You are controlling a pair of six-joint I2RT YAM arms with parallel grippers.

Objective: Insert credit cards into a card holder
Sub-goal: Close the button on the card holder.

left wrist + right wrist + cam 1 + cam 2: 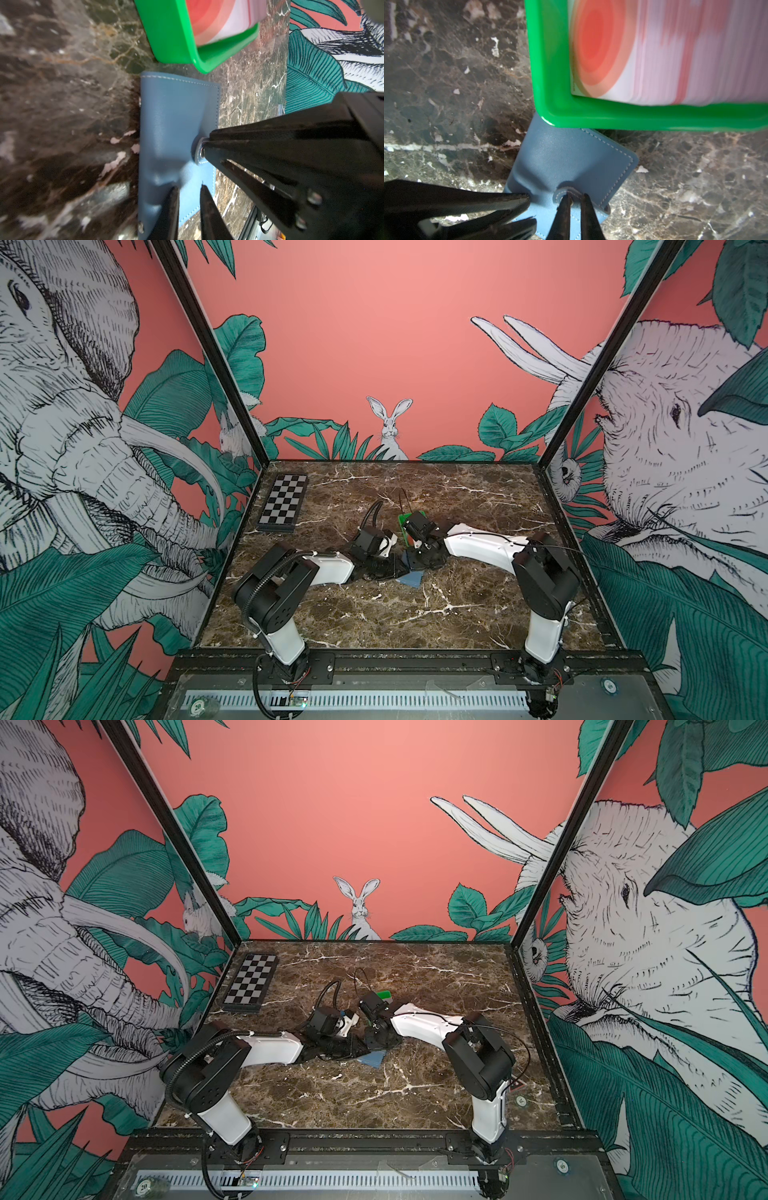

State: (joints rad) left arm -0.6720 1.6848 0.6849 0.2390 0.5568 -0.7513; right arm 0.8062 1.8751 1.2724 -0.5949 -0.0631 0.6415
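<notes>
Biggest thing here is the dark brown marble tabletop (415, 614), with a flat black-and-grey checkerboard panel (282, 502) over by the far left corner.

Around the middle sits a bright green plastic tray (548, 62), and inside it is a stack of thin pale credit cards (654, 62). The front one shows a red-orange circle; the rest is too blurry up close to make out.

Just on the front-edge side of the tray lies the slate-blue stitched wallet-style card holder (411, 577). In the right wrist view one tray corner overlaps it, and I can't tell if they actually touch.

Both arms meet over the card holder. The left gripper (189, 187) has its fingers drawn in to a narrow gap on the holder's edge. One tip dents the cover and a strip of blue shows between them.

The right gripper (575, 195) has its fingers almost pressed together, pinching the little rounded snap tab (560, 192) on the holder's cover, which puckers around it.
</notes>
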